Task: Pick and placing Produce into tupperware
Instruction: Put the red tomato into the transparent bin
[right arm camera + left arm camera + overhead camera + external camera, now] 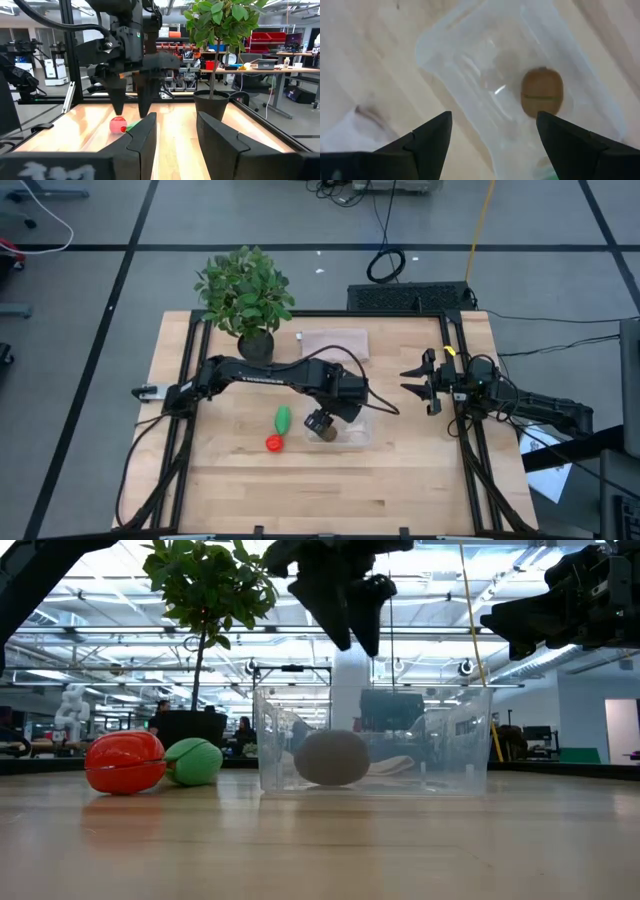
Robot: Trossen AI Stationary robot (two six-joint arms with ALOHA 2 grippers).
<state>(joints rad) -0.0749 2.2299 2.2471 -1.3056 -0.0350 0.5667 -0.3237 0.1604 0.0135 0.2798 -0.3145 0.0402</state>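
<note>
The clear tupperware (pixel 345 428) stands on the table's middle; the brown kiwi (pixel 542 91) lies on its floor, also seen in the low view (pixel 332 757). My left gripper (pixel 321 424) hangs open and empty above the tupperware's left end, fingers pointing down (pixel 350 610). The green piece (pixel 283 419) and the red piece (pixel 273 443) lie on the table just left of the tupperware, side by side (pixel 195 761) (pixel 124 762). My right gripper (pixel 420 380) waits open at the table's right edge, above the table.
A potted leafy plant (pixel 245 295) stands at the far left of the table. A folded pinkish cloth lies at the far middle. Bare wood lies along the near edge (pixel 320 490).
</note>
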